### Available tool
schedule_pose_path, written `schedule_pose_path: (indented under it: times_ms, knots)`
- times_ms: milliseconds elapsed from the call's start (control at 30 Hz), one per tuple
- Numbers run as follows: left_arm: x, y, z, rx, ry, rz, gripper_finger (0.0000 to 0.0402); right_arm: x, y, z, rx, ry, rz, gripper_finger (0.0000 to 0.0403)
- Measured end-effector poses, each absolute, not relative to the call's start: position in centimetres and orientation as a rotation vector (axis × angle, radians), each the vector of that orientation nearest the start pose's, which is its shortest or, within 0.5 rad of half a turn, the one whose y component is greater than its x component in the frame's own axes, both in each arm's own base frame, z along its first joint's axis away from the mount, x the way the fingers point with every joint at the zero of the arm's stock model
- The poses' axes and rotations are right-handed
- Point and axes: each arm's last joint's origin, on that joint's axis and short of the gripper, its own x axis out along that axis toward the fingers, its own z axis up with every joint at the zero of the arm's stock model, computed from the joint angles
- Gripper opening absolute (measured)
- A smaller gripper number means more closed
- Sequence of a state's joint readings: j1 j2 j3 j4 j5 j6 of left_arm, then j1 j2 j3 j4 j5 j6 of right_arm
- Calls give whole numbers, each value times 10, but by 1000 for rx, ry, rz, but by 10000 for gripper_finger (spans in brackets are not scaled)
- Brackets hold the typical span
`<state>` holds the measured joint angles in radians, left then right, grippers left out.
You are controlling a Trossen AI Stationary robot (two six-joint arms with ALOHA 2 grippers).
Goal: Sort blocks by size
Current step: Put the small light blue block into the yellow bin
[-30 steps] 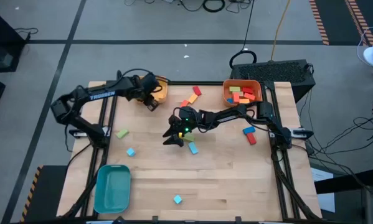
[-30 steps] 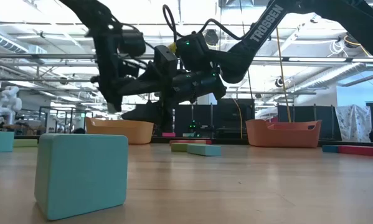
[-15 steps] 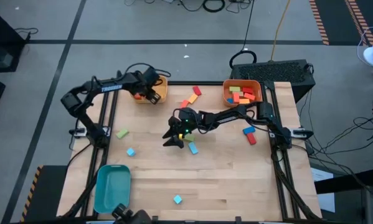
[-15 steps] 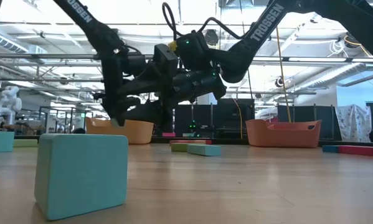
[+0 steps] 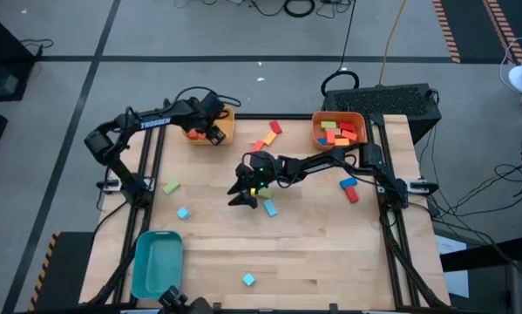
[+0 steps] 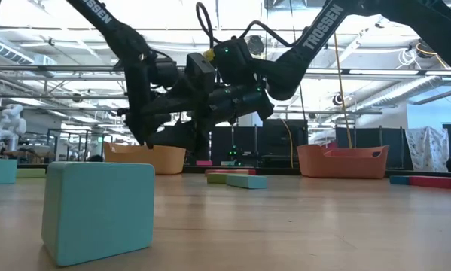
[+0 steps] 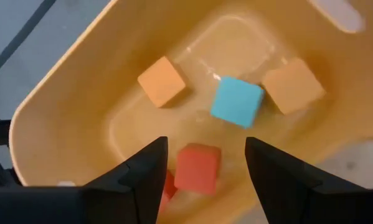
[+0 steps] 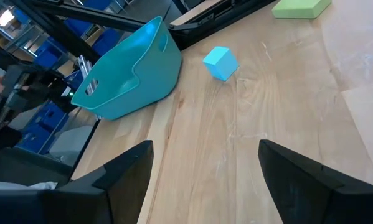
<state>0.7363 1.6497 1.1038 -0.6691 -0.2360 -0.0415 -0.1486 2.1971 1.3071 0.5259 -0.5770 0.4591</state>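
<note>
**Left gripper released a small block over the yellow bin while the right arm waited mid-table**

At the table's left rear, the left gripper (image 5: 210, 133) hung over the yellow bin (image 7: 61, 118), fingers apart with nothing between them; a red cube (image 7: 197, 168) lay directly below beside two orange cubes and a light blue cube (image 7: 236, 101). To finish this drop well, it probably needed to rise straight up, clear of the rim, before swinging away. Loose blocks lay on the wood: a green block (image 5: 171, 187), a light blue cube (image 5: 183, 213). At centre, the right gripper (image 5: 241, 190) hovered wide open and empty just beside a green and light blue pair (image 5: 268, 208). The orange bin (image 5: 314, 133) at right rear held larger pieces.
</note>
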Motion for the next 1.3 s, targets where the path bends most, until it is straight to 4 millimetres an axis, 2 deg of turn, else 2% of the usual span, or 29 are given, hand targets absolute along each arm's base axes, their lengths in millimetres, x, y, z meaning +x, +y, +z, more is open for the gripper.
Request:
schedule_pose_path:
  times_ms: [233, 367, 533, 767, 1000, 1133, 1300]
  knots:
    - [245, 192, 217, -305, 1297, 778, 217, 459, -53, 132, 578, 437, 339, 276]
    - [255, 170, 222, -278, 1351, 723, 218, 459, -53, 132, 577, 437, 339, 276]
    - [257, 138, 234, -257, 1387, 678, 218, 458, -53, 131, 574, 450, 339, 276]
    - [240, 101, 270, -264, 1257, 658, 218, 457, -52, 128, 556, 469, 343, 276]
    - [218, 66, 290, -257, 1212, 611, 218, 457, -52, 128, 554, 477, 342, 276]
    - [214, 39, 290, -243, 1201, 529, 218, 457, -52, 127, 547, 483, 342, 276]
    - [210, 1, 274, -268, 1249, 459, 218, 457, -51, 127, 547, 485, 345, 276]
